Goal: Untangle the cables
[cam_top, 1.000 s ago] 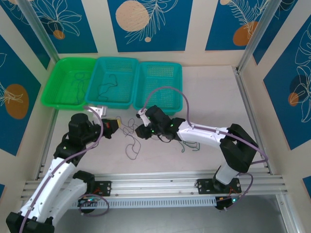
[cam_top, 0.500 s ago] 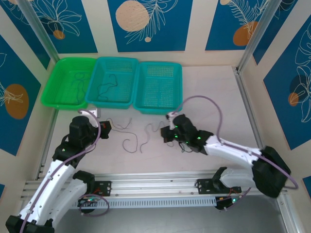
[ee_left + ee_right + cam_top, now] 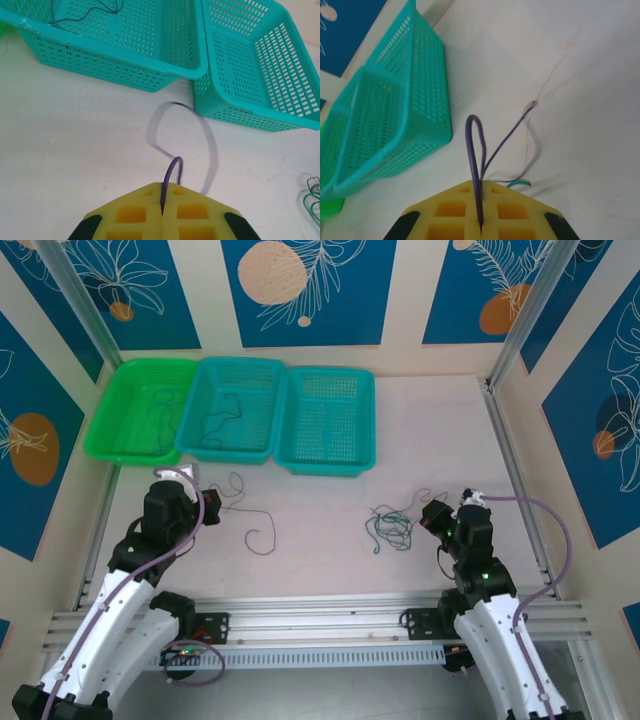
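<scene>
My left gripper (image 3: 212, 506) is shut on one end of a thin purple cable (image 3: 258, 536) that curls rightward over the table. In the left wrist view the yellow pads (image 3: 135, 210) pinch that cable (image 3: 171, 172) in a small loop. At the right, my right gripper (image 3: 434, 517) is shut on another purple cable (image 3: 474, 145), which rises in a loop from the pads (image 3: 515, 210). A small clump of green cables (image 3: 390, 528) lies just left of that gripper. A green cable end (image 3: 520, 184) peeks out beside the pads.
Three baskets stand in a row at the back left: a green one (image 3: 115, 430) with a thin cable in it, a teal one (image 3: 262, 410) with a dark cable, and a second teal one (image 3: 330, 455). A metal rail (image 3: 320, 620) runs along the near edge.
The right arm swung from the table's middle to the right, and the green clump stayed where it was. The left gripper drew back left with its purple cable, now apart from the clump.
</scene>
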Controlling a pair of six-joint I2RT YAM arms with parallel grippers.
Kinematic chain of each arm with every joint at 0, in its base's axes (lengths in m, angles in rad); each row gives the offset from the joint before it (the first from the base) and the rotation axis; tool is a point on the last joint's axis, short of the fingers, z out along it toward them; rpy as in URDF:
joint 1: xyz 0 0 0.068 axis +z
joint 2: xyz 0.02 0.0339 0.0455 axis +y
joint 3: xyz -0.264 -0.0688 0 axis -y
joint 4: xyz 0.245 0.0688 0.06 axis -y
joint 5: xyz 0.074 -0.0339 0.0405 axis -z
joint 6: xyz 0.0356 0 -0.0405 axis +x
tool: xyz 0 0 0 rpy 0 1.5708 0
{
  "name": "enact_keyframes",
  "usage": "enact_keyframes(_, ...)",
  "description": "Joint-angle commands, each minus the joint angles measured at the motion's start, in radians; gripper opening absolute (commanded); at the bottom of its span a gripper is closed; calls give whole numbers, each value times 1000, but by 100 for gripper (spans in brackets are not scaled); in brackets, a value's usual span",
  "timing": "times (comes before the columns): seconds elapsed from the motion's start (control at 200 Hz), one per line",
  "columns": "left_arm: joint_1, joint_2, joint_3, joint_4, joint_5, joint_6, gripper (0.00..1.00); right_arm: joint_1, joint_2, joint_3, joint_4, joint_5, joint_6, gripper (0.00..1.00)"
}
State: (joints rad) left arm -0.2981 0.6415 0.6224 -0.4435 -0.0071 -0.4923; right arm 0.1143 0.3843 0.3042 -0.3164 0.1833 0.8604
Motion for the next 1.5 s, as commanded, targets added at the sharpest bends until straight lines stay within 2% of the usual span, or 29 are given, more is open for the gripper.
enact_keyframes(0.0,10,-18,25,80,92,-33,0,-29,30,-22,-11,-211,4,0)
enact_keyframes(0.065,11,1,70,139,163,-47,0,-18,68,1,19,-280,-18,0)
enact_keyframes(0.135,11,51,163,163,184,-40,0,6,96,30,29,-303,-36,0)
enact_keyframes(0.45,31,470,758,122,12,183,0,82,103,121,-26,-282,-60,0)
enact_keyframes(0.68,126,818,1149,63,11,176,0,90,100,164,-92,-285,-76,0)
enact_keyframes(0.84,164,972,1209,61,-7,154,0,93,89,183,-122,-287,-81,0)
enact_keyframes(1.055,202,1108,1126,77,-9,163,0,95,91,197,-149,-299,-92,0)
enact_keyframes(1.16,213,1122,1032,116,3,157,49,98,91,200,-148,-310,-90,0)
enact_keyframes(1.235,215,1092,950,184,21,142,68,101,93,202,-144,-318,-91,0)
enact_keyframes(1.305,215,1048,896,233,39,128,76,107,98,205,-137,-326,-96,0)
enact_keyframes(1.405,215,989,873,243,88,115,78,114,112,221,-131,-334,-109,0)
enact_keyframes(1.495,214,928,859,249,175,102,79,125,129,233,-123,-337,-112,0)
